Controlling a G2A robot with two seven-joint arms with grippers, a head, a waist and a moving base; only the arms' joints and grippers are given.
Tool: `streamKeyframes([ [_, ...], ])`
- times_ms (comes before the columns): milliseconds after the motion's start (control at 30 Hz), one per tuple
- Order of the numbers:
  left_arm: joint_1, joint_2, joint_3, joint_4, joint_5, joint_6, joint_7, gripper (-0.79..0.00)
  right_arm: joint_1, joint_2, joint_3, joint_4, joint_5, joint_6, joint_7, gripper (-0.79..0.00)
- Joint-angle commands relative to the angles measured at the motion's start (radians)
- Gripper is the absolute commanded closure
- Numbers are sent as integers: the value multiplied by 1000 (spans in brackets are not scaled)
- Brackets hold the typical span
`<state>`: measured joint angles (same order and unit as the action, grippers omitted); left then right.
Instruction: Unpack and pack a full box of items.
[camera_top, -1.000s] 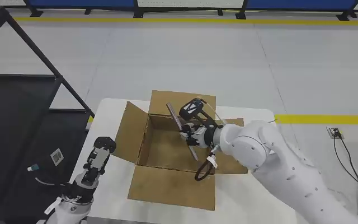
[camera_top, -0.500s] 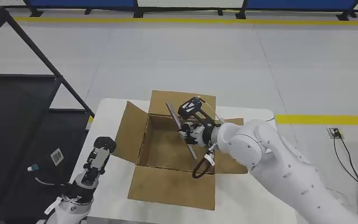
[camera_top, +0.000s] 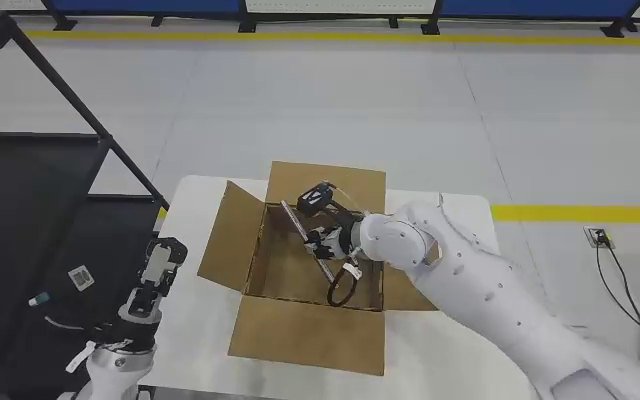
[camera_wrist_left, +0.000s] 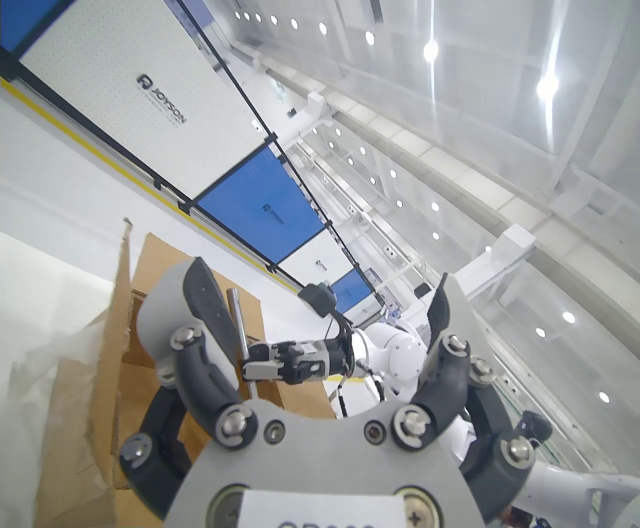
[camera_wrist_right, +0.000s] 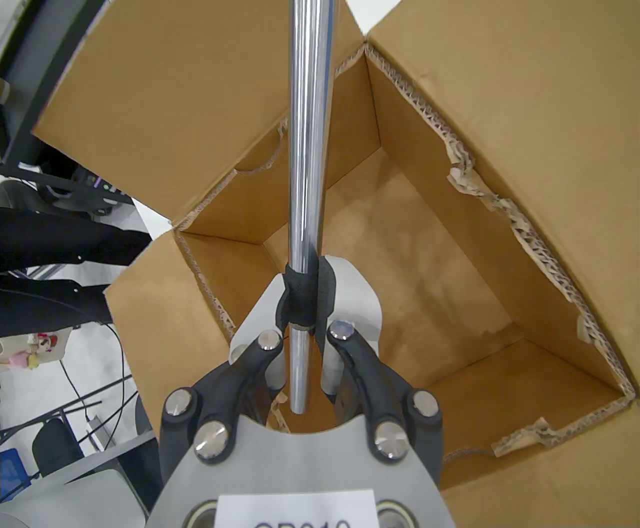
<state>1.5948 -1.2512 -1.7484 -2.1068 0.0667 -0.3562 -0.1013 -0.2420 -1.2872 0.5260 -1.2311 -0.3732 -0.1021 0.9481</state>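
While the rod (camera_wrist_right: 306, 125) is pinched by the right gripper (camera_wrist_right: 303, 295), the left gripper (camera_wrist_left: 320, 295) is parked off to the side with its fingers (camera_wrist_left: 205, 300) spread wide.

Box (camera_top: 310, 345): cardboard, set open on the white table (camera_top: 200, 330), all four flaps folded outward. Torn, ragged edges are seen along the flaps in the right wrist view. Brown inner floor is exposed below the right gripper.

Rod: shiny metal, straight. It is gripped near its middle; black pads (camera_wrist_right: 326, 290) are pressed onto it from both sides. One part is seen running back toward the wrist; the other part is projected out past the fingertips. From above, it is held over the box opening, in the far half, slanted from the gripper toward the far-left corner. In the left wrist view it is seen tilted, its upper end raised above the far flap. Whether the lower end is touching the box floor cannot be told.

Left gripper: placed over the table's left edge, beside the left flap but apart from it, angled upward.

A dark panel (camera_top: 50, 220) is seen left of the table. A yellow line (camera_top: 565, 212) is painted on the floor to the right.
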Motion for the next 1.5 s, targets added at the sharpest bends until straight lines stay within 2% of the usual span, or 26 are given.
streamKeyframes([
  [0,6,-1,-23,3,-33,12,21,-785,37,-43,-54,96,24,-32,6,0],
  [133,6,-1,-23,3,-33,12,21,-785,86,-125,-139,253,37,-67,31,0],
  [267,6,-1,-23,3,-33,12,21,-785,116,-203,-200,397,23,-23,45,0],
  [400,6,-1,-23,3,-33,12,21,-785,130,-274,-236,536,24,-47,52,0],
  [733,6,-1,-23,3,-33,12,21,-785,139,-413,-273,798,20,-81,71,0],
  [1067,6,-1,-23,3,-33,12,21,-785,139,-491,-265,956,19,-108,71,0],
  [1367,6,-1,-23,3,-33,12,21,-785,141,-518,-246,1031,21,-148,67,-231],
  [1467,6,-1,-23,3,-33,12,21,-785,140,-522,-241,1041,17,-155,67,-256],
])
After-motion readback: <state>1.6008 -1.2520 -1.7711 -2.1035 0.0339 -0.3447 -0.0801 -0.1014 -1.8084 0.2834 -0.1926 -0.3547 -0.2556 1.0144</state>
